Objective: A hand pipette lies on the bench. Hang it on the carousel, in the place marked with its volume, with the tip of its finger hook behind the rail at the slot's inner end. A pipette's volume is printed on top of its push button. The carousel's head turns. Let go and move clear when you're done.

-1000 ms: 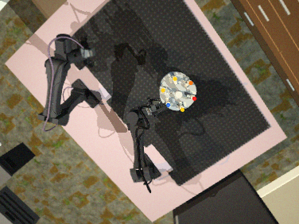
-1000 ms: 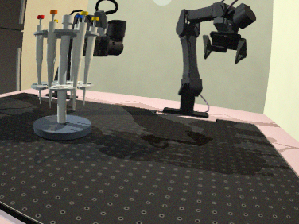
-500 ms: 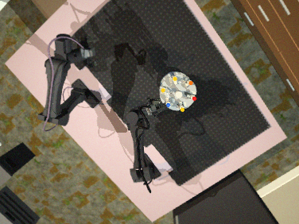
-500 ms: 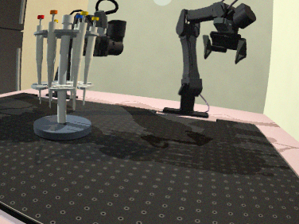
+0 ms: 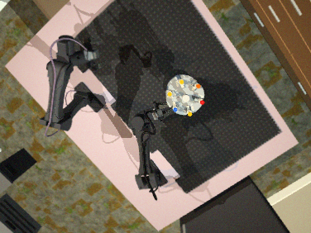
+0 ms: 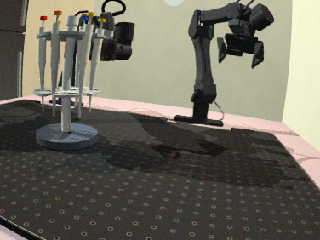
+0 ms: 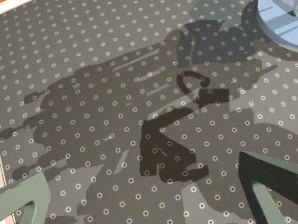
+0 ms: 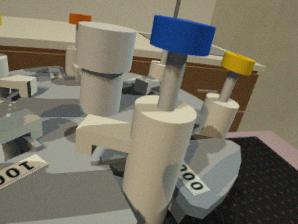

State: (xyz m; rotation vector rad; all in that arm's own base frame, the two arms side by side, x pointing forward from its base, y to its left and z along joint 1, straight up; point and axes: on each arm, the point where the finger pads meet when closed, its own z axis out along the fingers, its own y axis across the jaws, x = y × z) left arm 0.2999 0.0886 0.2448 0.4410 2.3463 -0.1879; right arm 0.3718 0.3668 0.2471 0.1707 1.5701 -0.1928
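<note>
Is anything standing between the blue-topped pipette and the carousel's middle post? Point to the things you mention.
Nothing visible does: the hook [image 8: 105, 131] of the blue-topped pipette [image 5: 175, 109] [image 6: 84, 19] [image 8: 159, 145] points toward the post [image 5: 185, 98] [image 6: 66, 85] [image 8: 102, 60]; the yellow-topped neighbour [image 5: 189, 114] [image 6: 60, 22] [image 8: 218, 115] stands aside.
</note>
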